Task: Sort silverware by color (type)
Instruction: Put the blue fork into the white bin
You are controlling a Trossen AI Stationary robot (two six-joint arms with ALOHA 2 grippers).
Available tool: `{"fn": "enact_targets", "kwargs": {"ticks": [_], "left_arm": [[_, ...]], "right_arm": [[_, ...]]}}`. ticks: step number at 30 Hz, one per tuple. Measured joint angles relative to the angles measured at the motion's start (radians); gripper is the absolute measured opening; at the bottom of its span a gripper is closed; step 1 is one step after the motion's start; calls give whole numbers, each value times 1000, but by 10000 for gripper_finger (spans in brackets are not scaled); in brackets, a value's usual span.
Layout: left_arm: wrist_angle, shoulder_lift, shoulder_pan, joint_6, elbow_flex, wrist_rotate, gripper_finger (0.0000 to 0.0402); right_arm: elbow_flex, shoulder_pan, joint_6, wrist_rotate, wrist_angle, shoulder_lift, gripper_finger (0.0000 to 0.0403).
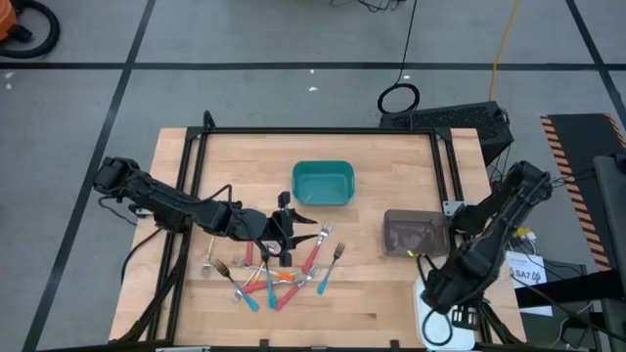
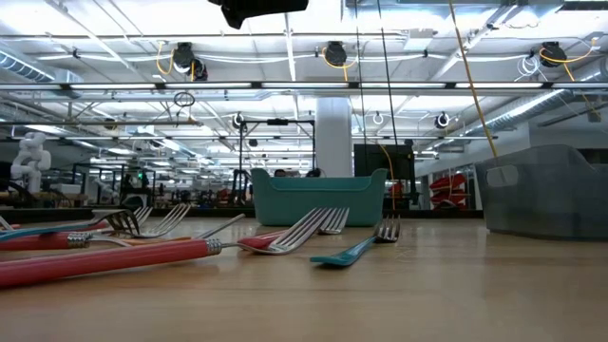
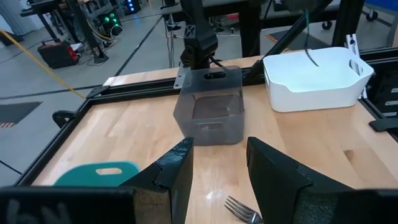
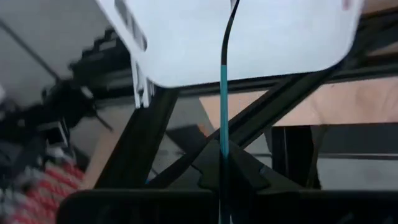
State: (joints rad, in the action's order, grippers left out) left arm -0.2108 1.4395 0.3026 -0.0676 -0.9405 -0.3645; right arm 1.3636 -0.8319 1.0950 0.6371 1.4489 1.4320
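Tabletop forks lie just below the open left hand.

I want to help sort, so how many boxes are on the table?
3. A teal box near the table's middle, a grey box toward its right side, and a white box at a right corner, below the right gripper holding a teal fork.

Red, orange & teal forks; teal bin; grey bin.
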Motion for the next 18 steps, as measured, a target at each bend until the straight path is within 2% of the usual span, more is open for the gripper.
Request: {"fn": "enact_targets", "kwargs": {"ticks": [8,12,18], "left_arm": [[6,1,-1,14,0,0,150],[8,1,0,25,0,0,150],[11,1,0,22,0,0,150]], "right_arm": [[0,79,-318,3,35,127,4],[-1,103,-488,65,127,190,4],[-3,106,-643,74,123,233,4]]}}
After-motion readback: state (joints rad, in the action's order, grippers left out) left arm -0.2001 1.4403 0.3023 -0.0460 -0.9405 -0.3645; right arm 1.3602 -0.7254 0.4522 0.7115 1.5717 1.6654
